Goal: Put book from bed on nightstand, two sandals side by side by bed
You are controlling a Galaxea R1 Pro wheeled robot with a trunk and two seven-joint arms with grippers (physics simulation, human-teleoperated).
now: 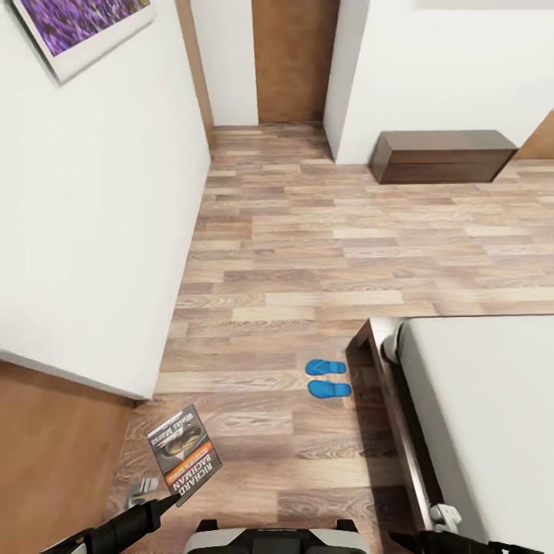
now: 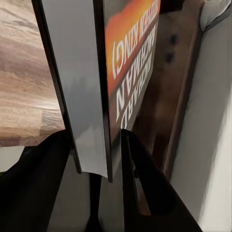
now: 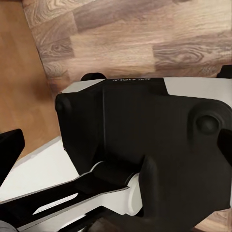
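Observation:
My left gripper point(image 1: 171, 502) is shut on the book point(image 1: 183, 454), a thick hardback with a dark cover and an orange band, held low over the wood floor at the lower left. The left wrist view shows the book point(image 2: 130, 72) edge-on between my black fingers point(image 2: 34, 183). The two blue sandals point(image 1: 328, 378) lie side by side on the floor, close to the far left corner of the bed point(image 1: 485, 431). My right gripper point(image 3: 116, 154) is open and holds nothing, pointing at my own base. The nightstand is out of view.
A white wall point(image 1: 92, 231) stands at the left with a brown wooden panel point(image 1: 46, 462) below it. A long low dark bench cabinet point(image 1: 440, 155) sits by the far wall, and a brown door point(image 1: 295, 60) is at the back. Plank floor point(image 1: 308, 254) stretches between them.

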